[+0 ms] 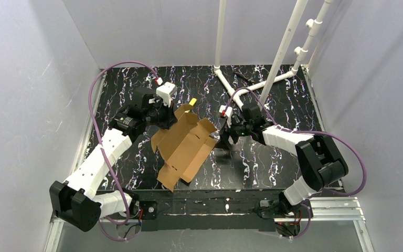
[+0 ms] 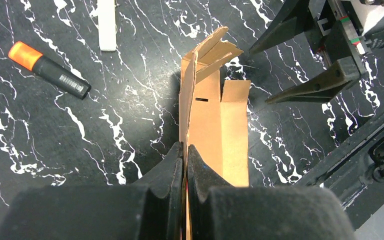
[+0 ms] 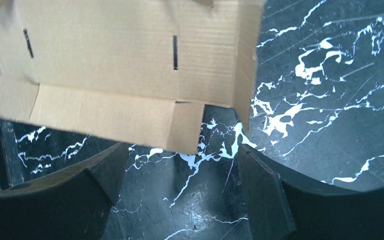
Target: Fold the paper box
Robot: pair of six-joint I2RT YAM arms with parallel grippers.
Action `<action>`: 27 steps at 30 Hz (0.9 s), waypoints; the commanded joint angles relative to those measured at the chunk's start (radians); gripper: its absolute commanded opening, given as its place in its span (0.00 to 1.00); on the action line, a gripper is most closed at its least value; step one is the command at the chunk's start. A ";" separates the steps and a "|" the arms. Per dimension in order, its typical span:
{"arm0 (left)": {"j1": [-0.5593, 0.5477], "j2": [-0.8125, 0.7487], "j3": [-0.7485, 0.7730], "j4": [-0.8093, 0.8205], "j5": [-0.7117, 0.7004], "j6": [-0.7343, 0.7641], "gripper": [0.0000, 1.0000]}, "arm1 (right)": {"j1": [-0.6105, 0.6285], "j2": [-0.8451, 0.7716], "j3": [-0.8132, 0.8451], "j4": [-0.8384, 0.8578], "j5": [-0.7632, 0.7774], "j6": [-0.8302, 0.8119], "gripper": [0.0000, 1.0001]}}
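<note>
As only its wrist view shows, left gripper (image 2: 185,151) clamps paper box (image 2: 215,120) (right gripper (image 3: 182,161) gapes).

A partly folded brown paper box (image 1: 184,149) is seen at the middle of the black marbled worktop (image 1: 273,168). Its 11 o'clock edge is met by the left claw (image 1: 172,118). The right claw (image 1: 223,143) is placed just beside it at 3 o'clock. A small yellow object (image 1: 192,101) is seen at 12 o'clock.

The black, white-veined table (image 1: 252,168) carries an orange-capped marker (image 2: 47,70), a white strip (image 2: 107,25) and a pipe stand (image 1: 221,31).
</note>
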 commanded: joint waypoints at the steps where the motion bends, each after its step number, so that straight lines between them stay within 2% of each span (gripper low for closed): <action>1: -0.008 -0.057 -0.024 0.030 -0.029 -0.040 0.00 | 0.001 0.053 -0.030 0.177 0.030 0.174 0.88; 9: -0.012 -0.077 -0.052 0.037 -0.058 -0.061 0.00 | 0.000 0.111 -0.045 0.225 -0.012 0.263 0.85; 13: -0.013 -0.082 -0.054 0.040 -0.080 -0.062 0.00 | 0.000 0.125 -0.049 0.228 -0.031 0.289 0.78; 20: -0.013 -0.083 -0.038 0.042 -0.064 -0.059 0.00 | 0.000 0.134 -0.034 0.236 -0.031 0.300 0.52; 27: -0.014 -0.080 -0.008 0.040 0.026 -0.061 0.00 | 0.000 0.160 0.018 0.238 0.013 0.305 0.20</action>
